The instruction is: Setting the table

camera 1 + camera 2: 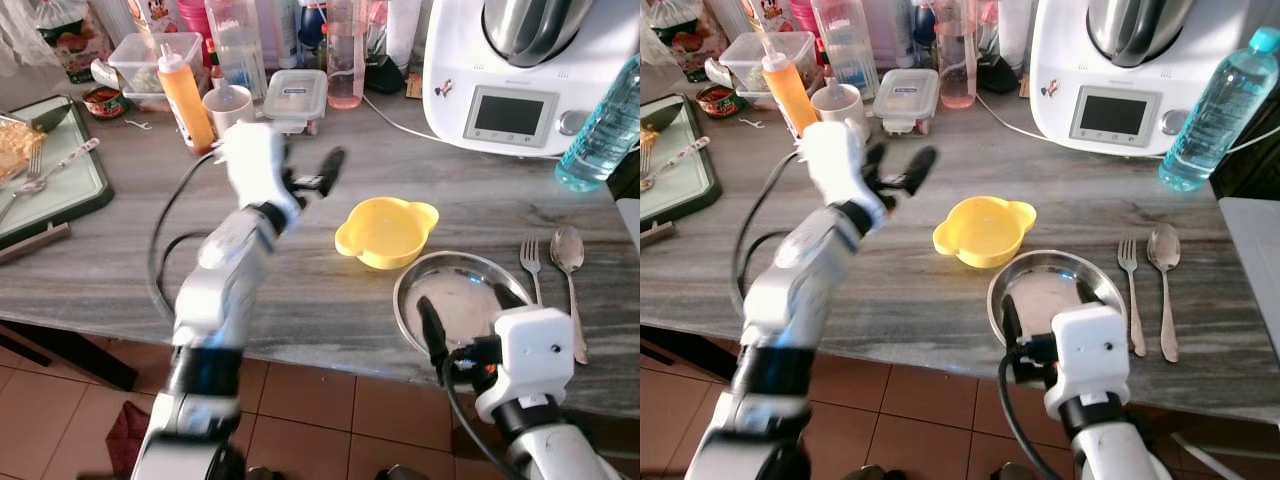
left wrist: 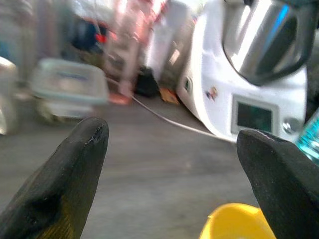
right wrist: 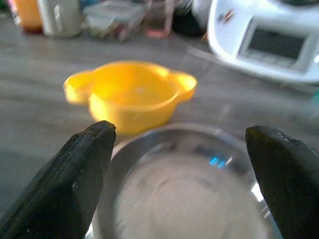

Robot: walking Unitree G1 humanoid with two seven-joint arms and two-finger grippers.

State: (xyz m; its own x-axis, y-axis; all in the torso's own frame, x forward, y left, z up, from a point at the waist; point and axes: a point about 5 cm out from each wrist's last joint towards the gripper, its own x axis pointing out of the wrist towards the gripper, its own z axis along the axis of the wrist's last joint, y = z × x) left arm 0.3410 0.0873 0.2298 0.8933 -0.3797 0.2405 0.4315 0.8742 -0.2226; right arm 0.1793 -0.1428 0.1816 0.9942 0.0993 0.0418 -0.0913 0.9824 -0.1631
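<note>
nearest, the right pincer (image 1: 465, 315) hovers spread wide and empty over the steel plate (image 1: 455, 290) at the surface (image 1: 300, 290) edge; 1 fork (image 1: 531, 265) and 1 spoon (image 1: 568, 260) lie just beside it. touching the plate's far rim sits the yellow bowl (image 1: 385, 230). further off, the left pincer (image 1: 310, 180) is raised, open, empty. the setting looks nearly done, bowl placement perhaps remaining.

White kitchen machine (image 1: 520, 75), water bottle (image 1: 600, 130), orange sauce bottle (image 1: 184, 98)
</note>
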